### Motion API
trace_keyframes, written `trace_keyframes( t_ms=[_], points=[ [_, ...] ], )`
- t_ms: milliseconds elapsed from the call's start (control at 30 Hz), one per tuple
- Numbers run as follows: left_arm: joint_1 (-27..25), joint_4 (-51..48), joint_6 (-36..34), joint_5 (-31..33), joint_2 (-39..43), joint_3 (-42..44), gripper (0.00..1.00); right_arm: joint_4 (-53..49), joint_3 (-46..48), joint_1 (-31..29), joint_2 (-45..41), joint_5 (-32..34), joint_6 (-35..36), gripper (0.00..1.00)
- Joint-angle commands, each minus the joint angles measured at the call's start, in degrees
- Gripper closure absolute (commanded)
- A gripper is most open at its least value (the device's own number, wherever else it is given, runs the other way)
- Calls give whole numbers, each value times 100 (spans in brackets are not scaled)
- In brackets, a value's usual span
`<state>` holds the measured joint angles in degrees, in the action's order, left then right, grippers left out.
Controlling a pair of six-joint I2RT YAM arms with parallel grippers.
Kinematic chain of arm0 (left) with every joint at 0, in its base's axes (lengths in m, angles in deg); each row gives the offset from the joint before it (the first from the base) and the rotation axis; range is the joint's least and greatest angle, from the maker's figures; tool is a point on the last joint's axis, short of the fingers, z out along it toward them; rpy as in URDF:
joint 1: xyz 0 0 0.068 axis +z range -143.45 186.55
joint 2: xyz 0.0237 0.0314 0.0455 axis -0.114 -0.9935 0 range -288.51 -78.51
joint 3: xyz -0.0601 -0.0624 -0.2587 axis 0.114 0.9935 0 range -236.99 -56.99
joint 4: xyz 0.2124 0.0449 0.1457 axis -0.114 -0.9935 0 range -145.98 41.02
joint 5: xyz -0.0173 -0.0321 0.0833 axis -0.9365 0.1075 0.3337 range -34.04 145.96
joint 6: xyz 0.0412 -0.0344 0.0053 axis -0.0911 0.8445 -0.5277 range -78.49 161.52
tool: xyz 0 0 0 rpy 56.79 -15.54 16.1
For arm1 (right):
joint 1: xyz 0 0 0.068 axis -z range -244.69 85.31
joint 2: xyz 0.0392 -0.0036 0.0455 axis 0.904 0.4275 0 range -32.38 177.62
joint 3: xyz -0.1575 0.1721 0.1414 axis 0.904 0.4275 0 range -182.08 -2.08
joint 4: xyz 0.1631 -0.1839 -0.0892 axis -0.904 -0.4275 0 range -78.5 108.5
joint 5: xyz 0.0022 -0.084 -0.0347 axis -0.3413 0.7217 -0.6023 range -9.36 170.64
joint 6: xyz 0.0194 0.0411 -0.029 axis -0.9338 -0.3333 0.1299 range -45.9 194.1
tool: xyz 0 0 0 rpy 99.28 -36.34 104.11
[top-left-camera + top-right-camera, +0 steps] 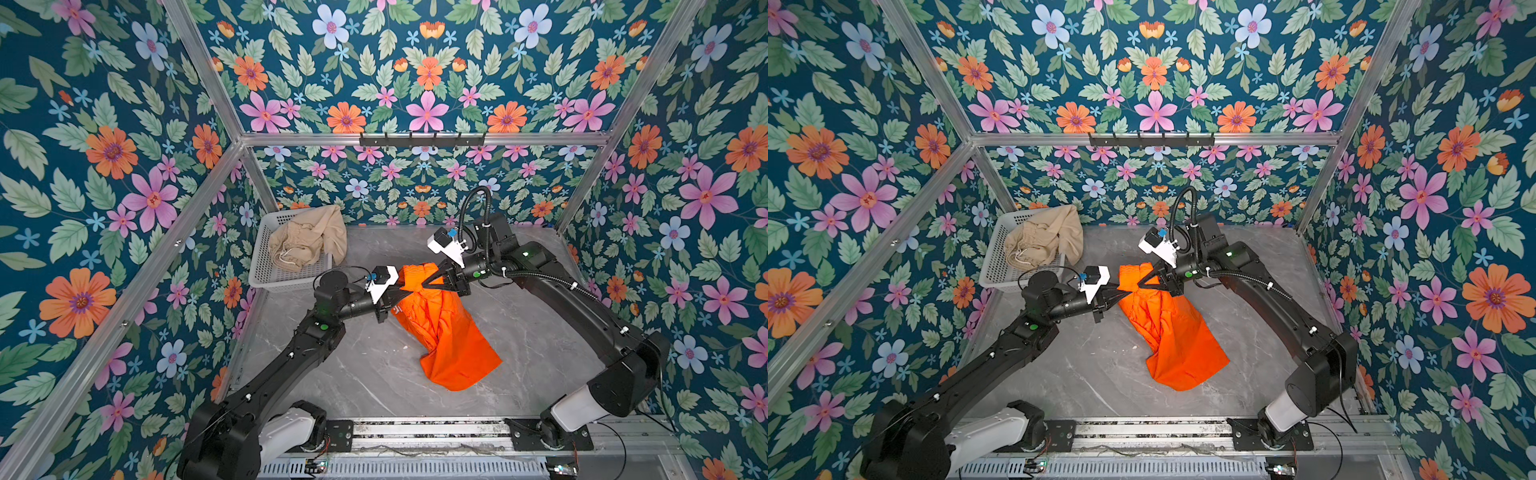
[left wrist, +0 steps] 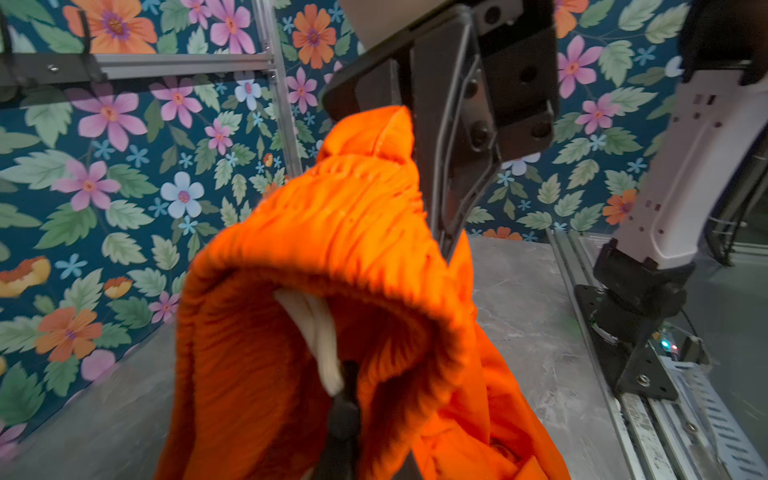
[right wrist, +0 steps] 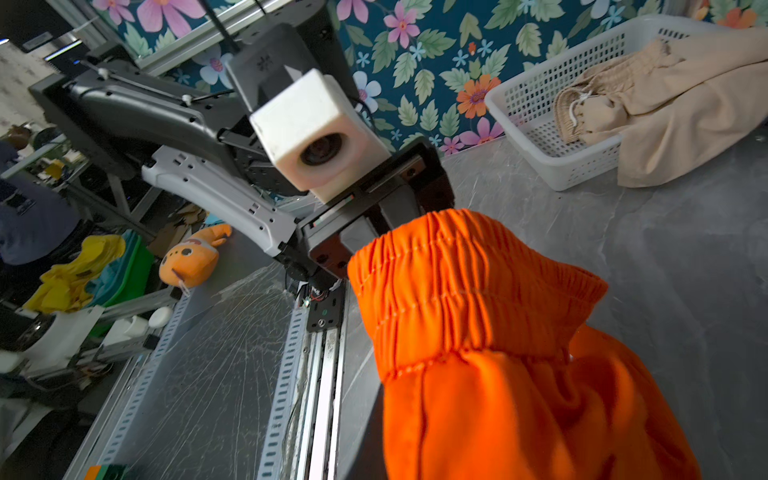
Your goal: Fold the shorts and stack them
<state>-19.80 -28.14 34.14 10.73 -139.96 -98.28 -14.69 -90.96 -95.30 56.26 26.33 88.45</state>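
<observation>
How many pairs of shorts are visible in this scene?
2. The orange shorts, waistband lifted between left tool and right tool, trail onto the table. The beige shorts lie in the white basket, partly over its rim. More may hide beneath.

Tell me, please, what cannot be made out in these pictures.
- Tips of the right hand: buried in the orange shorts in the right wrist view.
- The white logo: in a top view, half behind the left hand and too small to read.
- The beige shorts: crumpled in the white basket; in both top views their own folds hide the legs.
</observation>
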Motion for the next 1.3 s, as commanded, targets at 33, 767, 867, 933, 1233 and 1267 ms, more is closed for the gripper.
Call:
trace_keyframes(
  t_ms=[33, 767, 867, 933, 1233, 1267],
  points=[
    [7, -2184, 419, 2566, 241, -1120, 100, 1521, 160, 11, -84, 1308, -1701, 55],
    [-964, -5990, 132, 2949, -2747, -5029, 100, 1937, 2287, 161, -1518, 3708, -3578, 40],
    [-1347, -5502, 356, 2492, -3252, -4597, 100, 1555, 2710, 161, -1840, 4045, -3751, 41],
    [-1594, -5262, 437, 2354, -3603, -4455, 100, 1330, 2989, 161, -2050, 4247, -3932, 41],
    [-1630, -4574, 1153, 1776, -3806, -4365, 36, 385, 3763, 160, -2834, 4753, -4473, 37],
    [-1524, -4440, 1236, 1703, -3628, -4237, 34, 229, 3771, 161, -2852, 4738, -4565, 37]
  ],
)
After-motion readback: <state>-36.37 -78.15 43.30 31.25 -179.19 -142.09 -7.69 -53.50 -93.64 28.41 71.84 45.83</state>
